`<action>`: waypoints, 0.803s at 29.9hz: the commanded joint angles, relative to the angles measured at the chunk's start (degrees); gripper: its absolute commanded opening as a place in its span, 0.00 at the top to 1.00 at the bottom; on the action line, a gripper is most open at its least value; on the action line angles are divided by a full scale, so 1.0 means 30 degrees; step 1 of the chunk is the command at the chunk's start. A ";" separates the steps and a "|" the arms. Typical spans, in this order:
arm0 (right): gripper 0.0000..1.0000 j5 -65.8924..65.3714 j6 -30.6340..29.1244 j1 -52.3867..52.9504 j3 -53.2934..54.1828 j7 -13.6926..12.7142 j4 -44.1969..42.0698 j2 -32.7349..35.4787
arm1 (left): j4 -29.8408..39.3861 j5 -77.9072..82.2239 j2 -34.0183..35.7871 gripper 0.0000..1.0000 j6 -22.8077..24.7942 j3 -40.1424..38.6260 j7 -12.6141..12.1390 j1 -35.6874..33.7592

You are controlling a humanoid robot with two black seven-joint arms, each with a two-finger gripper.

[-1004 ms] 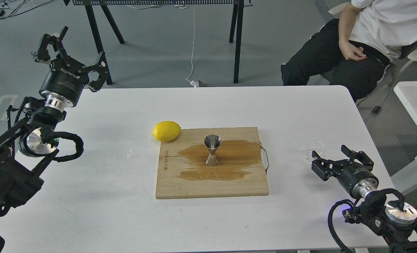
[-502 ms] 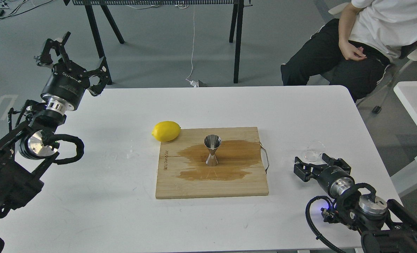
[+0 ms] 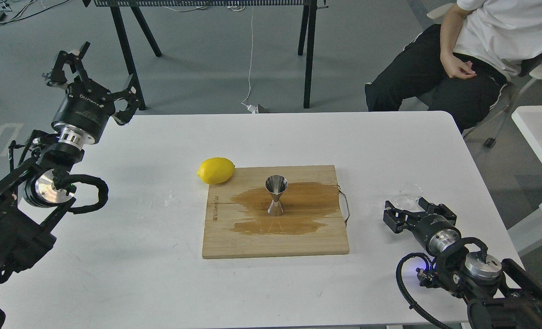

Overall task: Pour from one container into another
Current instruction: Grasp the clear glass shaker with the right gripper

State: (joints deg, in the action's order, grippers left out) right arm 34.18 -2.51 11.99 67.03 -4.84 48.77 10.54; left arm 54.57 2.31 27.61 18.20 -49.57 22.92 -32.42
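Observation:
The tiny clear glass cup (image 3: 409, 194) stands on the white table at the right, past the board's metal handle. My right gripper (image 3: 410, 211) is open just in front of the cup, its fingers spread to either side, the cup's near part between them. The steel jigger (image 3: 276, 195) stands upright in the middle of the wooden cutting board (image 3: 252, 240), on a dark wet stain. My left gripper (image 3: 95, 84) is open, raised above the table's far left corner, far from both vessels.
A yellow lemon (image 3: 216, 170) lies at the board's far left corner. A few water drops (image 3: 172, 200) mark the table left of the board. A seated person (image 3: 481, 50) is beyond the far right edge. A white stand (image 3: 540, 151) sits to the right.
My right arm swung left and forward, bringing its gripper up to the near side of the glass cup. The left gripper shifted only slightly.

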 commanded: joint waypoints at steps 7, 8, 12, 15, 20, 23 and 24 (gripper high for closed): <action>0.18 0.0002 0.0046 0.0893 -0.0020 -0.0027 -0.1313 -0.0057 | 0.0004 -0.0009 -0.0005 0.00 -0.0031 0.0031 -0.0052 0.0027; 0.18 0.0002 -0.0011 0.1070 -0.0020 -0.0027 -0.1549 -0.0057 | 0.0004 -0.0009 -0.0005 0.00 -0.0031 0.0031 -0.0023 0.0027; 0.30 0.0002 -0.0070 0.1218 -0.0166 -0.0027 -0.1639 -0.0057 | -0.0025 0.0021 0.0024 0.00 -0.0002 0.0031 -0.0052 -0.0002; 0.43 -0.0027 -0.0070 0.1218 -0.0254 -0.0027 -0.1639 -0.0057 | -0.0229 0.0021 0.0053 0.00 0.0027 0.0001 -0.0052 -0.0002; 0.54 -0.0028 -0.0420 0.1189 -0.0284 -0.0057 -0.1464 -0.0057 | -0.0289 0.0021 0.0112 0.00 0.0027 0.0001 -0.0023 -0.0002; 0.62 -0.0028 -0.0890 0.1014 -0.0313 -0.0086 -0.1202 -0.0057 | -0.0289 -0.0008 0.0171 0.00 -0.0002 0.0001 0.0007 -0.0002; 0.62 -0.0028 -0.0891 0.0955 -0.0342 -0.0086 -0.0823 -0.0057 | -0.0289 -0.0009 0.0171 0.00 -0.0002 -0.0028 0.0007 -0.0002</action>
State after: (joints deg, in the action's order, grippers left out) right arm 34.10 -4.42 15.39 66.17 -5.02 44.56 10.37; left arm 53.70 2.37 28.07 18.28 -49.57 22.88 -32.42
